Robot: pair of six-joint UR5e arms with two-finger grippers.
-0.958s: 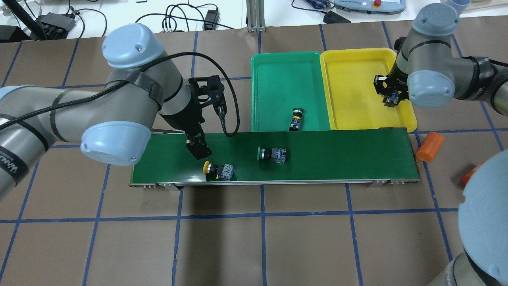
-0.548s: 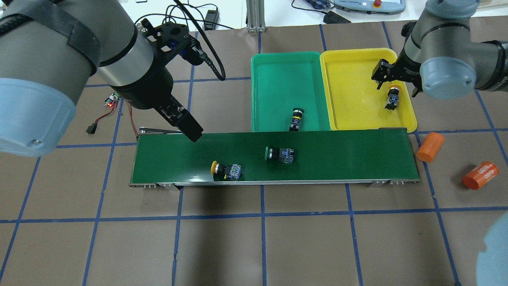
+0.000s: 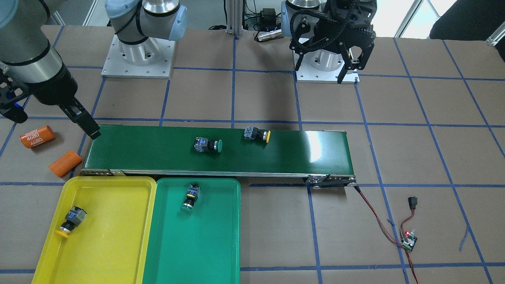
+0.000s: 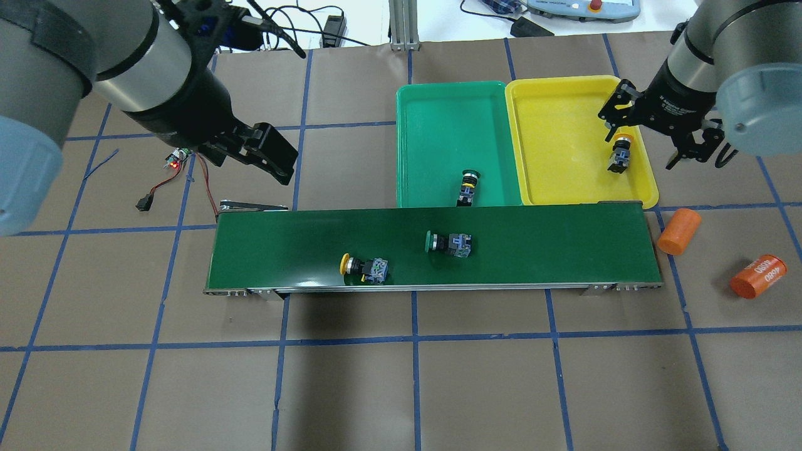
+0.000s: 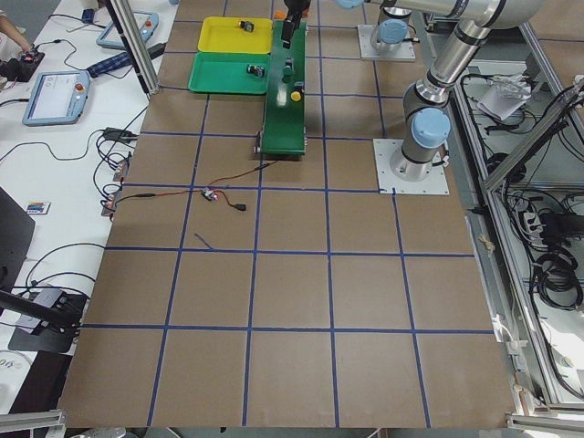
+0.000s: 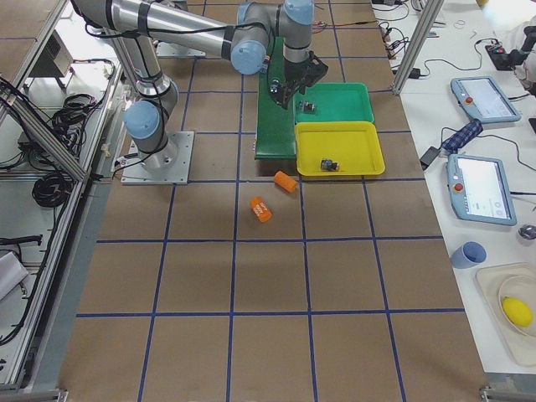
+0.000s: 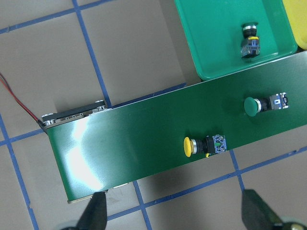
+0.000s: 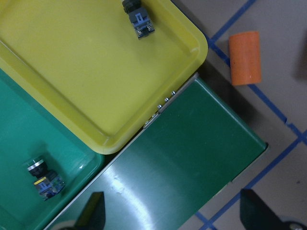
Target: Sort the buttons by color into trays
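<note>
A yellow button (image 4: 363, 267) and a green button (image 4: 448, 242) lie on their sides on the dark-green belt (image 4: 551, 244). Another green button (image 4: 467, 186) lies in the green tray (image 4: 438, 106). Another yellow button (image 4: 619, 153) lies in the yellow tray (image 4: 551, 106) near its right rim. My left gripper (image 4: 250, 150) is open and empty, raised above the table beyond the belt's left end; its fingertips (image 7: 96, 213) stand wide apart. My right gripper (image 4: 645, 141) is open and empty, raised over the yellow tray's right edge; in its wrist view its fingertips (image 8: 93, 213) are wide apart.
Two orange cylinders (image 4: 678, 231) (image 4: 757, 276) lie on the table right of the belt. A small circuit board with red wires (image 4: 175, 160) lies off the belt's left end. The trays touch each other and the belt's far edge.
My right gripper let go of the yellow button in the yellow tray and rose. My left arm lifted away from the belt's left end. Both buttons on the belt drifted to the right.
</note>
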